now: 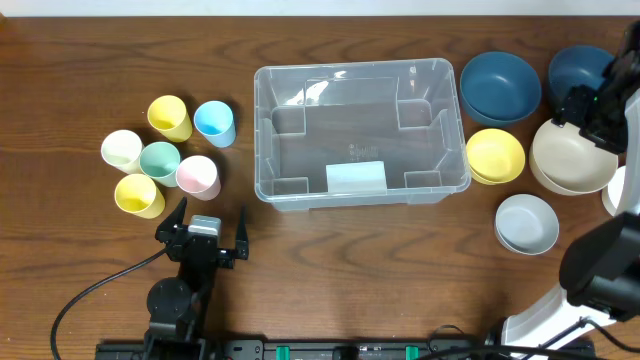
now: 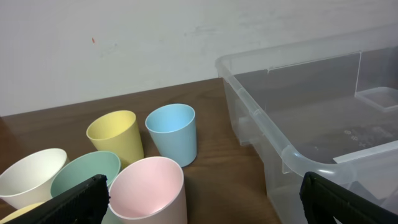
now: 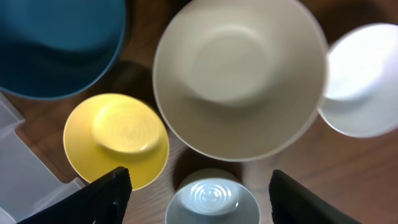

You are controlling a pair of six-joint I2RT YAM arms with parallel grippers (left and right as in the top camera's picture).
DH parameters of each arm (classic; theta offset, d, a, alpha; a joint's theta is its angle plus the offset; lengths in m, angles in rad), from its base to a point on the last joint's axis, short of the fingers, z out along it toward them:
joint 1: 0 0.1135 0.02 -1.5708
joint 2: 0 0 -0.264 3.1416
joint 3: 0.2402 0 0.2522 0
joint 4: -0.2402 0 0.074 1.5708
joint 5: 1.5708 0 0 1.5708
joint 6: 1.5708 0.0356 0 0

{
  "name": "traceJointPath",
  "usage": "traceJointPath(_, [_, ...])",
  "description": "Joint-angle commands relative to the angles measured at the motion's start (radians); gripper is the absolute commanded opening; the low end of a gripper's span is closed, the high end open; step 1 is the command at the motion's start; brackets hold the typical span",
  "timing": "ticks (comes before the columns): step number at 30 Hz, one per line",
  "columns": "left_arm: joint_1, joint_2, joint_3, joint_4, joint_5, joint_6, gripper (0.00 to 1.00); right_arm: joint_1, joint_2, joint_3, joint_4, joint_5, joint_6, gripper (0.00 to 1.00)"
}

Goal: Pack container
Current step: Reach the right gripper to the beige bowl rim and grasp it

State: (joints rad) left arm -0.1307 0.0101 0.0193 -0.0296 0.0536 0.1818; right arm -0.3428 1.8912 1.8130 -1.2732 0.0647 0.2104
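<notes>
Container first: where does it sit?

– Mid-tabletop, upright and open-topped. It is clear plastic with nothing inside and a pale label by its near wall.

– And from the left edge across?

– Six cups stand mouth up in a tight cluster. From the left they are a cream cup, a lower yellow cup, a mint cup, an upper yellow cup, a pink cup and a blue cup. The pink and blue ones are nearest the container, but both stand apart from it.

– What about the left arm?

– The left gripper sits on the near side of the cups. Its jaws are spread wide with nothing between them. Its wrist view looks over the pink cup toward the container's corner.

– And right of the container?

– Bowls, all open side up. A dark blue bowl lies just beside the far right corner, and a yellow bowl is below it, close to the container's right wall. A pale grey-blue bowl lies nearer the front. A large cream bowl comes next, and behind it a second dark blue bowl is partly hidden by the arm. A white bowl is cut off by the edge.

– The right arm?

– The right gripper hangs above the cream bowl. Its jaws are spread apart and grip nothing.
</notes>
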Motion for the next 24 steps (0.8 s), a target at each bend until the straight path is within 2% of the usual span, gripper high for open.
traceJointPath(1, [0.006,-0.006,-0.015,-0.038,-0.002,0.005,0.98,-0.003,0.04,0.015,0.009,-0.06,-0.101,0.7])
traceJointPath(5, [0.006,-0.006,-0.015,-0.038,-0.002,0.005,0.98,-0.003,0.09,0.015,0.019,-0.077,-0.142,0.66])
traceJointPath(9, [0.006,-0.006,-0.015,-0.038,-0.002,0.005,0.98,-0.002,0.135,0.012,0.023,-0.077,-0.149,0.55])
traceJointPath(13, [0.006,-0.006,-0.015,-0.038,-0.002,0.005,0.98,0.002,0.162,0.006,0.027,-0.08,-0.161,0.5])
traceJointPath(24, [0.006,-0.006,-0.015,-0.038,-0.002,0.005,0.98,0.026,0.164,-0.121,0.128,-0.133,-0.257,0.51])
